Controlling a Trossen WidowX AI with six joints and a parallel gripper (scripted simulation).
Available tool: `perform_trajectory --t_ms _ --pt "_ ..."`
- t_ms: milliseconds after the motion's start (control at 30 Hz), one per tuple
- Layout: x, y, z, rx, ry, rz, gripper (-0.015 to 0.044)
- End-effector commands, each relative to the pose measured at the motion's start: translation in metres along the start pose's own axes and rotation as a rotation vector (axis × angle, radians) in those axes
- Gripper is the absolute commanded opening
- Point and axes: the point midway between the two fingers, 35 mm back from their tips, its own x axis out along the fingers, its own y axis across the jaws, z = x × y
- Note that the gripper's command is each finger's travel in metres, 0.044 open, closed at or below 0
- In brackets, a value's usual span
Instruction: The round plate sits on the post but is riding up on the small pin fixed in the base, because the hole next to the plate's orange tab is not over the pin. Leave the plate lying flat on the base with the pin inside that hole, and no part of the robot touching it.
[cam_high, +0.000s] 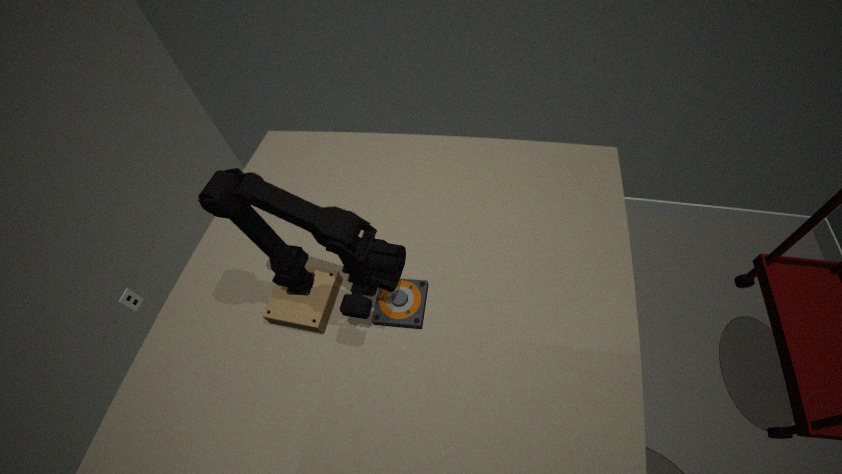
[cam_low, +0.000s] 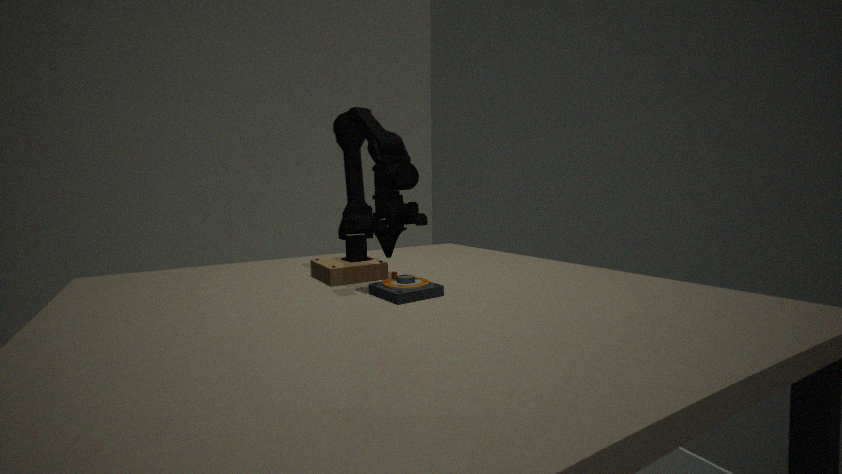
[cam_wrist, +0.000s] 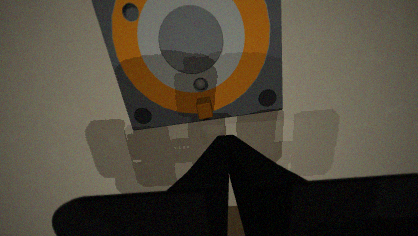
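Note:
The round plate (cam_high: 415, 303) (cam_wrist: 257, 40), an orange ring with a pale grey centre, sits around the post (cam_low: 405, 279) (cam_wrist: 190, 30) on the dark square base (cam_low: 406, 297) (cam_wrist: 275, 70). It looks level and close against the base. Its orange tab (cam_low: 394, 274) (cam_wrist: 204, 108) stands at the side toward the robot. The hole (cam_wrist: 200, 84) next to the tab shows a lighter round spot inside, which looks like the pin. My gripper (cam_low: 388, 256) (cam_wrist: 225, 143) is shut and empty, above and just beyond the tab, with a visible gap from the plate.
The arm's wooden mounting block (cam_high: 303, 300) (cam_low: 353, 273) stands close to the base on the robot's side. The arm's shadows fall across the plate and the table (cam_high: 500, 235). A red cart (cam_high: 813, 329) stands on the floor beyond the table's right edge.

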Motion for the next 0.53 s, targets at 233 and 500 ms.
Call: perform_trajectory --t_ms 233,500 --pt "-0.0039 0.0000 0.0005 0.000 -0.004 0.000 0.0000" --pt "-0.0039 0.0000 0.0005 0.000 -0.004 0.000 0.0000"
